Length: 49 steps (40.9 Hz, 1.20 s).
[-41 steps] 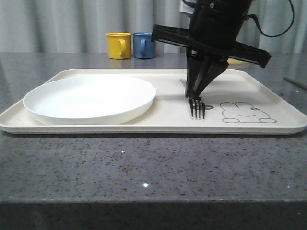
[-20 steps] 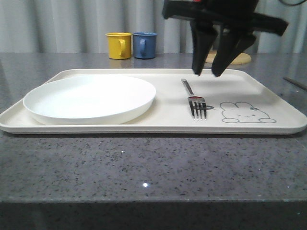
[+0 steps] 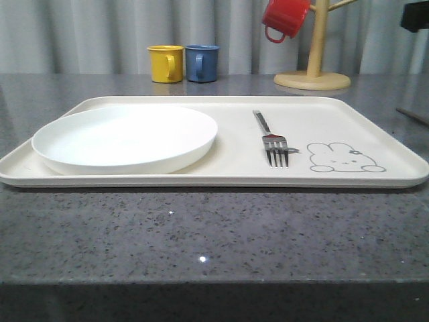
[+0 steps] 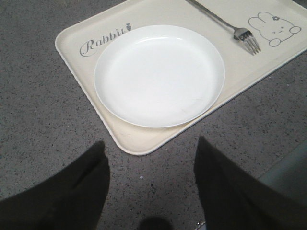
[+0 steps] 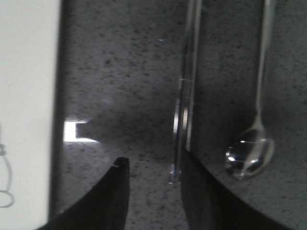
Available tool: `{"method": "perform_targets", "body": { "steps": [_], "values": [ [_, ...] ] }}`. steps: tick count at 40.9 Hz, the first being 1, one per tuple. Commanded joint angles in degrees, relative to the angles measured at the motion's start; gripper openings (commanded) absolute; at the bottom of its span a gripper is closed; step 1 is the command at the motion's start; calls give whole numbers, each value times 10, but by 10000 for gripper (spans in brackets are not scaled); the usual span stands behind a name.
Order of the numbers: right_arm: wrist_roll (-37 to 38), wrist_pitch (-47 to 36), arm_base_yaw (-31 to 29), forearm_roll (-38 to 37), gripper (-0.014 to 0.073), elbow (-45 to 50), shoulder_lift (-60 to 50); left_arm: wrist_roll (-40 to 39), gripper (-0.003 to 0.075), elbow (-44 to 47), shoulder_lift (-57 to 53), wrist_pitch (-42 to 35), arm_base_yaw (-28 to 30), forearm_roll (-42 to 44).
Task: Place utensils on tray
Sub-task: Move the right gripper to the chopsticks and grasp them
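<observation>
The tray (image 3: 348,111) lies flat on the grey speckled surface (image 3: 201,235), close to its front edge. A round white plate (image 3: 124,137) sits on the tray's left half, its rim just inside the tray's left edge. The fork (image 3: 271,137) lies on the tray's right half, tines toward the front edge, just left of the rabbit drawing (image 3: 345,159) and apart from the plate.

On the left wrist view the "Rabbit" script (image 4: 103,40) shows at the tray's corner beside the plate, and the left gripper (image 4: 151,191) hangs above bare surface just off the tray, its fingers spread wide with nothing between them.

On the right wrist view the chopsticks (image 5: 184,91) lie straight and side by side on the surface, off the tray, with the spoon (image 5: 250,148) beside them on the side away from the tray, bowl up. The right gripper (image 5: 151,184) is above the chopsticks' end, its fingers apart and holding nothing; one finger (image 5: 201,196) overlaps the chopsticks' tip, though contact cannot be told.

Toward the surface's back edge stand a yellow mug (image 3: 165,63) and a blue mug (image 3: 201,63), touching or nearly so, and a wooden mug stand (image 3: 314,64) with a red mug (image 3: 285,18) hung on it.
</observation>
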Motion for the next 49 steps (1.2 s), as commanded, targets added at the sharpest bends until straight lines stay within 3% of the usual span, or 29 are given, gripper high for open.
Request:
{"method": "perform_targets", "body": {
  "steps": [1, 25, 34, 43, 49],
  "values": [
    [-42, -13, -30, -7, 299, -12, -13, -6, 389, -15, 1, -38, -3, 1],
    [-53, -39, -41, -3, 289, -13, 66, -6, 389, -15, 1, -38, -3, 1],
    [-53, -38, -41, 2, 204, -13, 75, -6, 389, -15, 1, -38, -3, 1],
    [-53, -38, -41, 12, 50, -13, 75, -6, 389, -15, 1, -38, -3, 1],
    [-53, -17, -41, 20, 31, -20, 75, -6, 389, -15, 1, -38, -3, 1]
  ]
}}
